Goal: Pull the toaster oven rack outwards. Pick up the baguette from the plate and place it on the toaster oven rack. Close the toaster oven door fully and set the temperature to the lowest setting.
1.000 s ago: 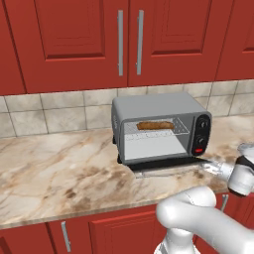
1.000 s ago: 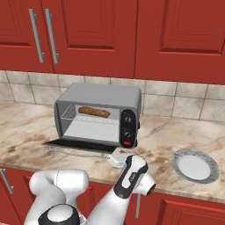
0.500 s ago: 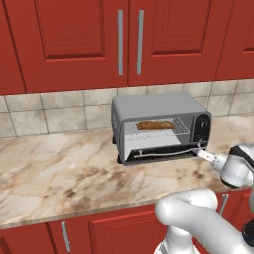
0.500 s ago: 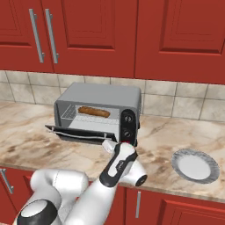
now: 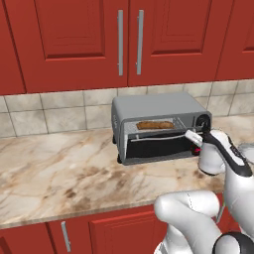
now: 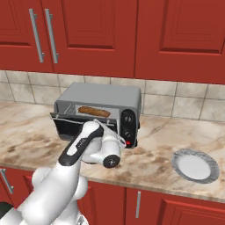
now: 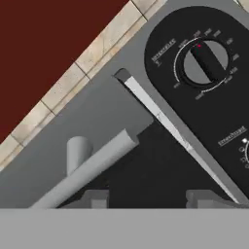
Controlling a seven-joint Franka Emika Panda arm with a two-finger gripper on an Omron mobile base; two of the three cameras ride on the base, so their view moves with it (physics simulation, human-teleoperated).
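Nearest thing is the robot's two-finger gripper [image 5: 191,134], parked right up against the top right corner of the dark glass toaster oven door [image 5: 158,147]. The jaws stand partly apart, and I honestly can't tell if they're pinching anything. In the hand view, the grey tubular door handle [image 7: 87,168] runs diagonally just past the fingertips. My read is that it's there to push the door shut: the door is tilted most of the way up with a gap left at the top.

Just behind it, the boxy grey metal toaster oven [image 6: 105,95] sits on the marble counter [image 5: 59,163] against the tile wall. The small golden-brown baguette [image 5: 155,125] is already inside, lying on the thin silver wire rack [image 5: 176,122], so that part looks done. The round black temperature knob [image 7: 204,61] is close to the hand, which suits the next step.

The round pale plate [image 6: 194,165] sits bare, well off to the right.

The arm covers part of the door in the right base view, and the rack wires are barely readable.
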